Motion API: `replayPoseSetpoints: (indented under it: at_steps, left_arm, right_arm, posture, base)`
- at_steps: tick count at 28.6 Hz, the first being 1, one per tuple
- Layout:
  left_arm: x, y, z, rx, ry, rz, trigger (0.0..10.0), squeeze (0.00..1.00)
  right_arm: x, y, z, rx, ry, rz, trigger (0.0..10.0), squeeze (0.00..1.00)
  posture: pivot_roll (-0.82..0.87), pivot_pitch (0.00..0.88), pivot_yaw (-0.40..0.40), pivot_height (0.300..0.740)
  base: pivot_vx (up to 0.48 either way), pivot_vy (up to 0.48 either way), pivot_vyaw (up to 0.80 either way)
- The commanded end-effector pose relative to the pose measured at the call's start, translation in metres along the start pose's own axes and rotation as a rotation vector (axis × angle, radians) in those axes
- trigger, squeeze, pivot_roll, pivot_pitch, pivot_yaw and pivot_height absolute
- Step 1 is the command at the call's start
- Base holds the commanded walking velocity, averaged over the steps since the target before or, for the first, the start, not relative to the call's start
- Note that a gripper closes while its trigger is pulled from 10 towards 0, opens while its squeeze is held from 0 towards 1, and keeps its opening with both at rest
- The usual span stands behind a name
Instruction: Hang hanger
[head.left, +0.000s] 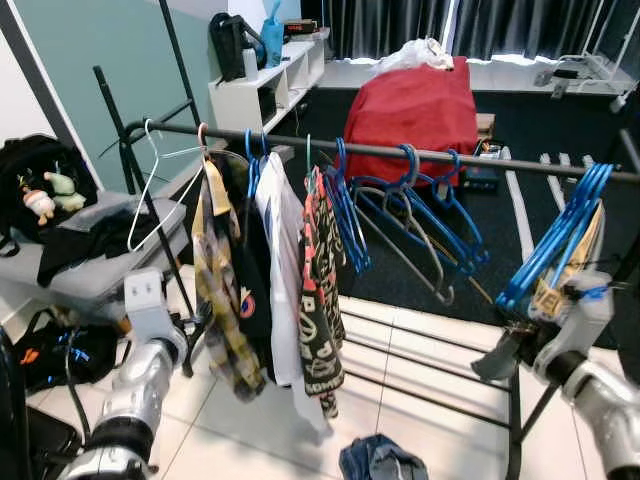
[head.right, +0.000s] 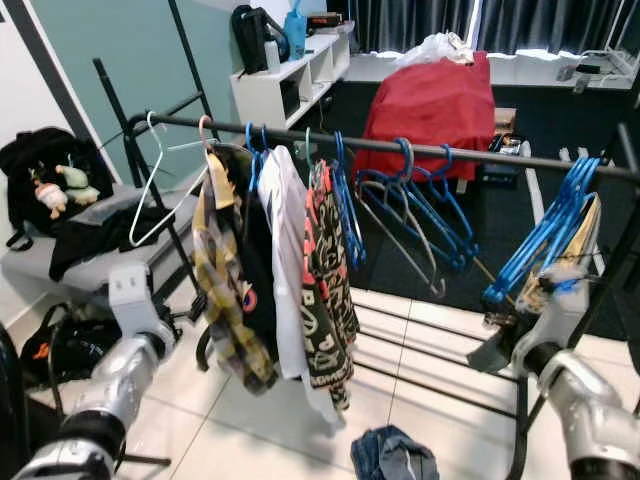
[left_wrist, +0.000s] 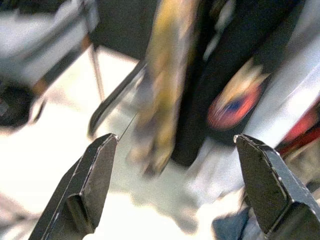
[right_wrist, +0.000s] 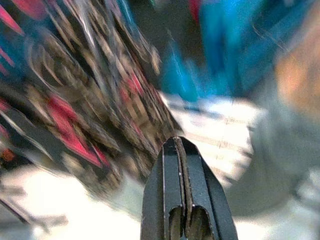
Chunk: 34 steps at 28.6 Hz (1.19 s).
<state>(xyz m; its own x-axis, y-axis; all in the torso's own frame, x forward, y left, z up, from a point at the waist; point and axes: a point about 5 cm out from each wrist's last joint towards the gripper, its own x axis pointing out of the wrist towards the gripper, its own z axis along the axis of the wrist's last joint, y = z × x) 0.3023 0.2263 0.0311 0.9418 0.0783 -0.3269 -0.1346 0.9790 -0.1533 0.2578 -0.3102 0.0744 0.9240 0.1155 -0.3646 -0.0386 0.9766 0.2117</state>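
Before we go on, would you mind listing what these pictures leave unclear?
- Right wrist view: motion blur smears the patterned garment beyond the shut right pincer; its print is unreadable.
- Left wrist view: blur softens the hanging clothes between the open left pincer's fingers.
- Left eye view: the heap of cloth on the floor is cut off by the bottom edge.
- The rail's right end runs off the frame.
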Motion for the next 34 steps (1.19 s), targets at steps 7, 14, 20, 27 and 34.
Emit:
replayPoseSetpoints:
  at_steps: [7, 14, 20, 27, 34]
  left_arm:
    - [-0.019, 0.014, -0.038, 0.022, 0.086, 0.059, 10.0, 0.00]
    - [-0.025, 0.016, -0.053, -0.015, 0.124, 0.065, 10.0, 0.00]
    - [-0.023, 0.017, -0.051, -0.052, 0.125, 0.022, 10.0, 0.00]
    - [-0.023, 0.016, -0.051, -0.037, 0.133, -0.005, 10.0, 0.00]
    - [-0.023, 0.019, -0.051, -0.033, 0.128, -0.009, 10.0, 0.00]
  right_arm:
    - [0.001, 0.006, -0.051, -0.003, 0.125, -0.008, 10.0, 0.00]
    - [-0.002, 0.005, -0.080, 0.011, 0.167, -0.056, 10.0, 0.00]
    - [-0.007, 0.003, -0.097, 0.076, 0.142, -0.118, 10.0, 0.00]
    - [-0.007, 0.005, -0.103, 0.054, 0.161, -0.108, 10.0, 0.00]
    - [-0.005, 0.009, -0.107, 0.036, 0.167, -0.061, 10.0, 0.00]
  posture:
    - [-0.13, 0.000, 0.024, 0.740]
    - [-0.13, 0.000, 0.029, 0.740]
    - [-0.12, 0.000, 0.041, 0.740]
    - [-0.13, 0.000, 0.050, 0.740]
    - [-0.13, 0.003, 0.049, 0.740]
  base:
    - [0.000, 0.000, 0.80]
    - [0.000, 0.000, 0.80]
    - [0.000, 0.000, 0.76]
    - [0.000, 0.000, 0.61]
    - [0.000, 0.000, 0.80]
